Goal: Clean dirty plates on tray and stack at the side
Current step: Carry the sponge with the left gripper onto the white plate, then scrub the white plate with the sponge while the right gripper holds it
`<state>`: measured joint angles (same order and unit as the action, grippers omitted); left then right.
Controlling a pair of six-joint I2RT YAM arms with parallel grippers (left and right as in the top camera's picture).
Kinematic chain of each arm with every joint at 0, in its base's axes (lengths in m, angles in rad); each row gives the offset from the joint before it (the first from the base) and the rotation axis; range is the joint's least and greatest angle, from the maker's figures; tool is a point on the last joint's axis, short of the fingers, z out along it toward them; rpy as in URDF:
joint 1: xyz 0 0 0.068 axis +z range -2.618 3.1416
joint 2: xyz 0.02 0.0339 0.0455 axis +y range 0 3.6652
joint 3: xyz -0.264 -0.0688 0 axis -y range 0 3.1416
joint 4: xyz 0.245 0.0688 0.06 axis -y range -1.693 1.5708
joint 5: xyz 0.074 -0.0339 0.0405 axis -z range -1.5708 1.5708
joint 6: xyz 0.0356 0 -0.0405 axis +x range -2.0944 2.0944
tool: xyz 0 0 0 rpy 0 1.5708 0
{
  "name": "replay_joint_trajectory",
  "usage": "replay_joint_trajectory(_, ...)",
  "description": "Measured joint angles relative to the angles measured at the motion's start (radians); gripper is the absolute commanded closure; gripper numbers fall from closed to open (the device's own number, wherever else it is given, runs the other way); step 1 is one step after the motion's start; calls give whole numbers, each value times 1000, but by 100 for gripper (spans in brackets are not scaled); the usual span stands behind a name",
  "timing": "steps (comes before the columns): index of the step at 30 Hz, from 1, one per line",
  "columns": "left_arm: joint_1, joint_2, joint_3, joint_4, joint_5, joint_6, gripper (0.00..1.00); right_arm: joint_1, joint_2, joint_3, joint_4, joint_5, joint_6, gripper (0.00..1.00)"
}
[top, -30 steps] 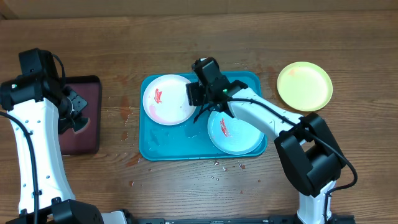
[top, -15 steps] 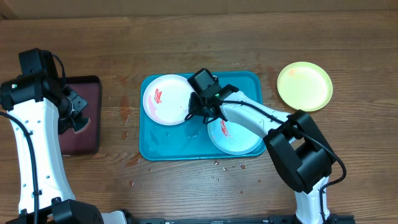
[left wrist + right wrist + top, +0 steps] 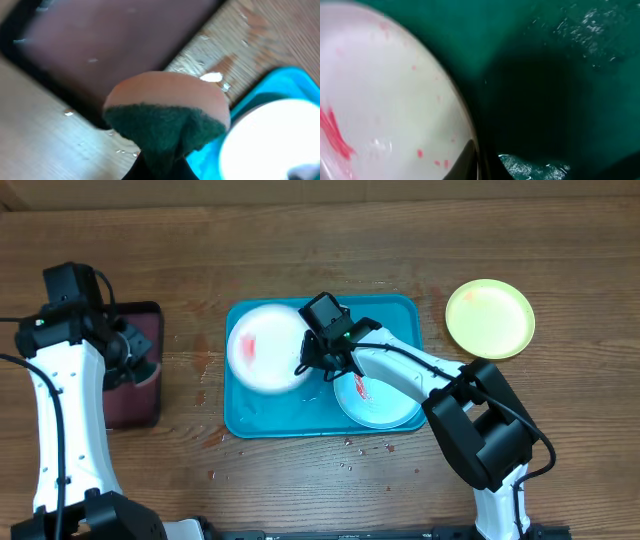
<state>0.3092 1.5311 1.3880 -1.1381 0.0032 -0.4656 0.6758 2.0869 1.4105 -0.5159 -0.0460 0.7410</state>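
The right claw [image 3: 312, 362] appears clenched on the right rim of a small round all-white plate [image 3: 262, 348], red-smeared and blurred, in the left half of the large bright turquoise plastic tray [image 3: 240, 418]. The right wrist view shows that rim running down into shadow, so the grip is not plain. The white plate looks light, stiff and, on a wet tray floor, likely slippery. The thin edge is the only real place to take it, and a shallow pinch could slide off. Just beside the claw lies a light teal-rimmed plate [image 3: 385, 402] with its own red smear, close enough to be nudged. A yellow-green rimmed plate [image 3: 490, 318] rests on the wooden worktop [image 3: 300, 240], well apart to the right. The left claw [image 3: 128, 366] grasps a peach sponge with a dark green scouring face [image 3: 165, 120] over a black-rimmed maroon tray [image 3: 135, 405].
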Motion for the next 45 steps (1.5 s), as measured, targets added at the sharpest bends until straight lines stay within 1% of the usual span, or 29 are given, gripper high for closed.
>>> replay_joint_trajectory(3, -9, 3, -17, 35, 125, 84, 96, 1, 0, 0, 9, -10, -81, 96)
replay_joint_trajectory(4, -18, 3, -19, 42, 174, 117, 96, 1, 0, 0, 16, -27, -160, 96)
replay_joint_trajectory(5, -29, 3, -19, 44, 213, 142, 96, 1, 0, 0, 15, -34, -192, 96)
replay_joint_trajectory(7, -70, 3, -19, 46, 263, 179, 96, 1, 0, 0, 8, -43, -269, 96)
replay_joint_trajectory(10, -143, 3, -21, 47, 290, 193, 96, 0, 0, 0, 11, -51, -307, 90)
replay_joint_trajectory(11, -195, 3, -21, 48, 299, 196, 96, 0, 0, 0, 12, -52, -317, 89)
replay_joint_trajectory(12, -251, 3, -22, 58, 301, 187, 96, 0, 0, 0, 13, -55, -323, 89)
replay_joint_trajectory(13, -278, 3, -24, 67, 295, 172, 96, 0, 0, 0, 9, -56, -327, 83)
replay_joint_trajectory(16, -376, 3, -32, 107, 227, 103, 96, 0, 0, 0, -8, -64, -333, 76)
replay_joint_trajectory(18, -443, 5, -50, 134, 160, 40, 96, 0, 0, 1, -18, -71, -336, 75)
replay_joint_trajectory(21, -497, 37, -63, 158, 107, -8, 96, 0, 0, 2, -19, -76, -339, 70)
replay_joint_trajectory(23, -513, 69, -64, 168, 88, -20, 96, 0, 0, 2, -13, -78, -339, 64)
replay_joint_trajectory(26, -519, 172, -66, 174, 64, -38, 96, 0, 0, 3, 30, -78, -366, 65)
replay_joint_trajectory(28, -519, 230, -68, 174, 58, -42, 96, 0, 0, 5, 61, -77, -433, 65)
replay_joint_trajectory(39, -519, 261, -69, 173, 51, -53, 96, 0, 0, 5, 137, -50, -569, 66)
replay_joint_trajectory(42, -519, 266, -70, 173, 51, -53, 96, 0, 0, 5, 127, -31, -570, 74)
replay_joint_trajectory(45, -519, 269, -73, 175, 51, -56, 96, 0, 0, 5, 100, -18, -538, 81)
